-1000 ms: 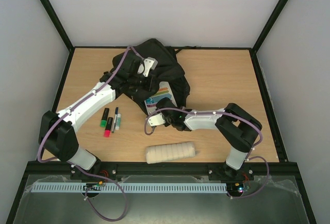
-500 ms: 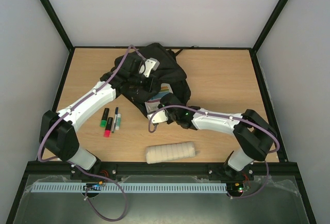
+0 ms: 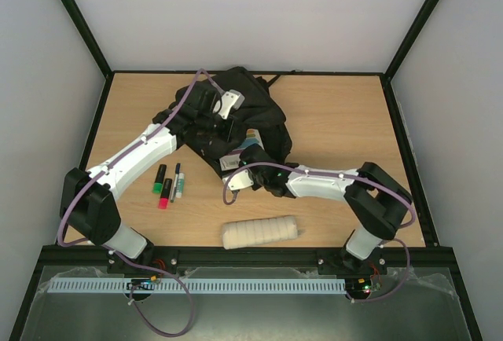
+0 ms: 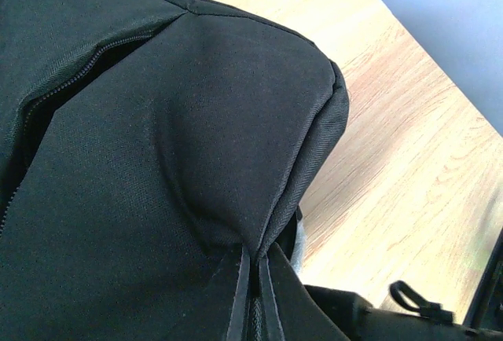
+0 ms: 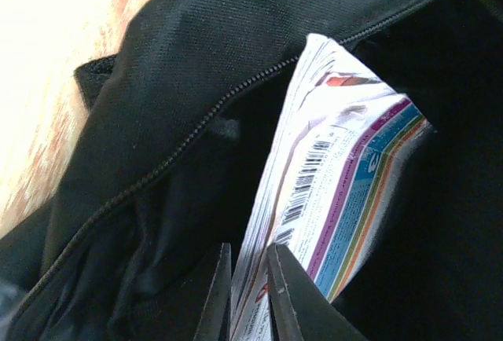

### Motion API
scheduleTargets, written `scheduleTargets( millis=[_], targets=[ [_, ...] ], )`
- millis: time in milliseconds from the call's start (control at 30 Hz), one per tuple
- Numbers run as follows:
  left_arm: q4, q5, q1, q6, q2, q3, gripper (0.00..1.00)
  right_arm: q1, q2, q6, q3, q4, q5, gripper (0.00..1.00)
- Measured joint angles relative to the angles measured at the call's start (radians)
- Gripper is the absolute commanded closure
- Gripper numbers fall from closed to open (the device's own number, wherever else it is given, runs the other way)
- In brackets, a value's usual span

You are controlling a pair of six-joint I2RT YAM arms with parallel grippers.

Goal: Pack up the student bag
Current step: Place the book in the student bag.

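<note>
Bag point(image 3: 263, 109): soft black fabric, limp, and I judge it will sag shut unless held. My left hand point(image 4: 251, 286) is clenched on a fold of its top, with the cloth pinched between the fingers. The stiffer zip seam looks like the better hold.

Booklet point(image 5: 346, 168): light, thin and glossy, so it bends easily. My right hand point(image 5: 250, 298) grips its near edge, and the rest runs ahead of the hand into the bag's mouth. I would grip low and firm so the pages don't buckle.

Markers point(image 3: 169, 184): on the bench point(image 3: 346, 113), well behind the left hand.
</note>
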Motion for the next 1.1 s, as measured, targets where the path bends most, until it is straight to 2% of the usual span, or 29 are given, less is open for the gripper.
scheduleTargets(
  millis=[233,567,700,900,1033,1100],
  targets=[
    [-0.014,0.013,-0.002,0.008,0.000,0.007,0.98,-0.021,0.099,-0.063,0.000,0.120,-0.002,0.99],
    [-0.039,0.035,-0.009,0.017,0.011,0.026,0.98,-0.086,0.169,-0.161,0.015,0.280,-0.039,0.98],
    [-0.042,0.036,-0.011,0.021,0.011,0.026,0.98,-0.097,0.194,-0.166,0.034,0.311,-0.050,0.86],
    [-0.043,0.034,-0.011,0.026,0.011,0.026,0.97,-0.097,0.170,-0.113,0.029,0.289,-0.060,0.57],
    [-0.043,0.023,-0.014,0.026,0.011,0.026,0.96,-0.097,0.030,-0.024,0.000,0.169,-0.086,0.45],
    [-0.043,0.014,-0.016,0.024,0.011,0.026,0.96,-0.097,-0.065,0.039,-0.003,0.088,-0.108,0.42]
  ],
)
